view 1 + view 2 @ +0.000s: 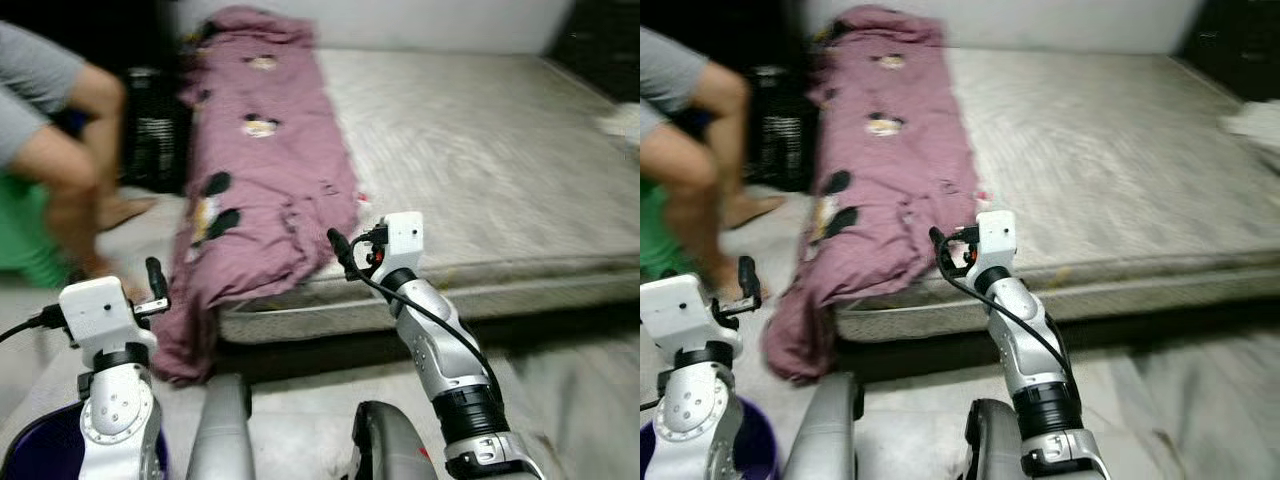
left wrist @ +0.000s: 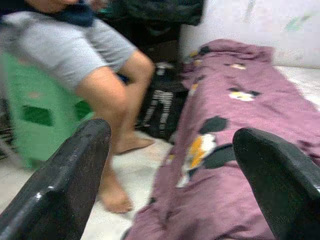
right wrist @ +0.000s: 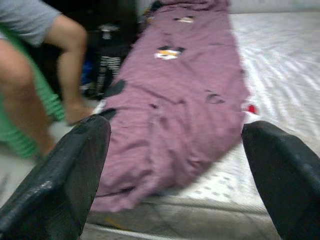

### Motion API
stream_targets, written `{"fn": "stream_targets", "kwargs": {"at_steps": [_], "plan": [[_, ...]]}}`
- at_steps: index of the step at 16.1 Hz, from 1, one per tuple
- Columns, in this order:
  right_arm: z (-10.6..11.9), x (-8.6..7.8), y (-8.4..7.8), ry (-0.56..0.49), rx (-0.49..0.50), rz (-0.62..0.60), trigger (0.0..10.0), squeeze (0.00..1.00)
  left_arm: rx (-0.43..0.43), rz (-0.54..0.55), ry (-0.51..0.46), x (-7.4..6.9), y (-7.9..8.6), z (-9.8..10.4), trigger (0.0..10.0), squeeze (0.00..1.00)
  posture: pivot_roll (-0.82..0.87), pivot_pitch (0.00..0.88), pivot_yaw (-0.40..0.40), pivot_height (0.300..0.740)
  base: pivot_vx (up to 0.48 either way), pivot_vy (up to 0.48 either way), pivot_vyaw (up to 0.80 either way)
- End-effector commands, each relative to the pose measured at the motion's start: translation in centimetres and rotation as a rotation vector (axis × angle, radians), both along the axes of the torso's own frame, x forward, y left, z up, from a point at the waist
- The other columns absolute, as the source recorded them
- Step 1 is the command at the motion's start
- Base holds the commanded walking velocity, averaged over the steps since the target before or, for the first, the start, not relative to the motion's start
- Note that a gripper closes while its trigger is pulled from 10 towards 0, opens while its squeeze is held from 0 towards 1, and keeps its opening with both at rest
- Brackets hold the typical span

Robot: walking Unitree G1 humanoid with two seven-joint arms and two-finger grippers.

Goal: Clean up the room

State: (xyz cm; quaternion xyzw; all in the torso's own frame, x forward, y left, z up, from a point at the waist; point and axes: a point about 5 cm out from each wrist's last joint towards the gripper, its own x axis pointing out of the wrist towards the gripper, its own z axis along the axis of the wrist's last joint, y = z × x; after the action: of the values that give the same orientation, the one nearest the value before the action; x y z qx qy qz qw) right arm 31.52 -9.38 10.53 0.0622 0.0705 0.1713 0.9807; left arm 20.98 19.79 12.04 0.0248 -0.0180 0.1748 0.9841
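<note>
Mauve blanket (image 1: pixel 262 160) with cartoon prints lies in a long strip down the left side of a bare grey mattress (image 1: pixel 480 150), its near end spilling over the edge onto the pale floor (image 1: pixel 570 390). Left of the bed sits a person (image 1: pixel 60 130) on a green stool (image 2: pixel 35 115) — bare feet on the floor, a dark bag (image 1: pixel 150 130) beside them. Both tools are released, empty — left tool (image 2: pixel 170 170) near the blanket's hanging end, right tool (image 3: pixel 175 165) raised at the mattress's near edge.
</note>
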Motion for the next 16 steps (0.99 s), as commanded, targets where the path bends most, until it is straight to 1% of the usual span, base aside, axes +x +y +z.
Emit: {"fn": "stream_targets", "kwargs": {"at_steps": [1,4,16], "plan": [[0.64,0.33,-0.32,-0.024,0.0,-0.012,10.0,0.0,-0.003,-0.014,-0.021,0.2,-0.36,0.46,10.0,0.0,0.06,0.019,-0.079,0.621,0.0,0.0,0.0],[0.64,0.3,-0.11,-0.028,-0.003,0.001,10.0,0.0,-0.006,-0.035,-0.039,0.25,-0.53,0.63,10.0,0.0,0.06,0.018,-0.08,0.621,0.0,0.0,0.0],[0.63,0.27,0.26,-0.035,-0.004,0.027,10.0,0.0,-0.005,-0.05,-0.036,0.36,-0.71,0.62,10.0,0.0,0.07,0.011,-0.082,0.621,0.307,0.0,0.0]]}}
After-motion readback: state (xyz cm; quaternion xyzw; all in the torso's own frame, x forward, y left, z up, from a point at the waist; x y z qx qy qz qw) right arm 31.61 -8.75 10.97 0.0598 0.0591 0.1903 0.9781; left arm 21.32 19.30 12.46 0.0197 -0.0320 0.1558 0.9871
